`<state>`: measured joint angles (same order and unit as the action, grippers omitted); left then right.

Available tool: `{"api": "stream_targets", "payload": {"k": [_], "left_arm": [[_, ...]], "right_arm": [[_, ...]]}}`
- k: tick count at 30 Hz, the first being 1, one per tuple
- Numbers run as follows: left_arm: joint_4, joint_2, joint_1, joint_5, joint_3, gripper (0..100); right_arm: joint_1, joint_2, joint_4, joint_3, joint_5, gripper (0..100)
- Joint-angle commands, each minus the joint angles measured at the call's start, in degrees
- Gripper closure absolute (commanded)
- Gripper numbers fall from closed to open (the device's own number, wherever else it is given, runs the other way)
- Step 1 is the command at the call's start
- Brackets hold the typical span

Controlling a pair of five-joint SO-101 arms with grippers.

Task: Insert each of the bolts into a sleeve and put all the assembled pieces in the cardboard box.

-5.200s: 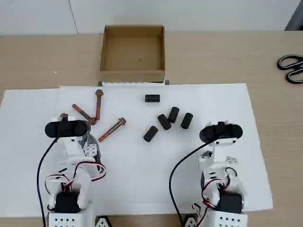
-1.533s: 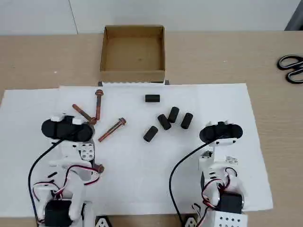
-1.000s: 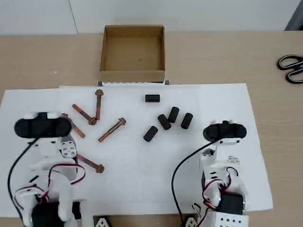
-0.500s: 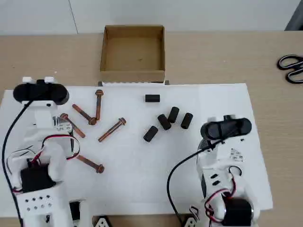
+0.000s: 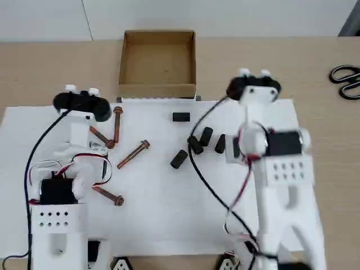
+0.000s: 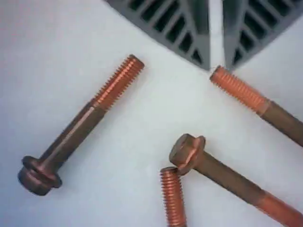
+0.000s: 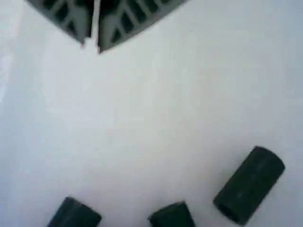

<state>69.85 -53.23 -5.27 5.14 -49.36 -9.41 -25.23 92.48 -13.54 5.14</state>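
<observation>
Several copper bolts lie at the left of the white sheet (image 5: 169,225): one (image 5: 117,125) upright, one (image 5: 133,153) slanted, one (image 5: 107,195) nearer the front. My left arm (image 5: 81,104) stands over them. My left gripper (image 6: 215,65) is shut and holds nothing, its tips beside the threaded end of a bolt (image 6: 255,101). Several black sleeves (image 5: 194,145) lie mid-sheet, one apart (image 5: 180,117). My right arm (image 5: 253,90) stands just right of them. My right gripper (image 7: 92,46) is shut over bare sheet, away from a sleeve (image 7: 248,184). The cardboard box (image 5: 159,84) stands behind, with nothing in it.
Scissors (image 5: 346,76) lie at the far right on the wooden table (image 5: 281,62). A black cable runs from the right arm across the sheet near the sleeves. The front middle of the sheet is bare.
Both arms have risen from their folded pose at the front and stretched forward: the left over the bolts, the right to beside the sleeves. Bolts and sleeves have not moved.
</observation>
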Motion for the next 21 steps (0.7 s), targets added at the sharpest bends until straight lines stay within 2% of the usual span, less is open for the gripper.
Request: {"api": "stream_targets", "payload": {"k": [1, 5, 10, 16, 21], "left_arm": [[0.1, 0.0, 1.9, 0.3, -1.5, 98], [-2.5, -0.1, 3.7, 0.3, -4.5, 95], [-6.4, -0.1, 3.5, 0.3, -7.4, 91], [-6.9, -0.1, 3.8, 0.3, -7.6, 89], [-6.9, -0.1, 3.8, 0.3, -7.6, 89]], "right_arm": [[-2.4, 8.8, 2.3, 9.8, 0.8, 99.5], [-4.7, 14.1, 2.4, 14.4, 5.0, 98.3], [-5.7, 18.4, 2.2, 14.8, 8.4, 89.2], [-5.6, 23.8, 0.7, 14.9, 8.8, 88.5], [-5.8, 28.4, -5.0, 14.9, 8.8, 88.3]]}}
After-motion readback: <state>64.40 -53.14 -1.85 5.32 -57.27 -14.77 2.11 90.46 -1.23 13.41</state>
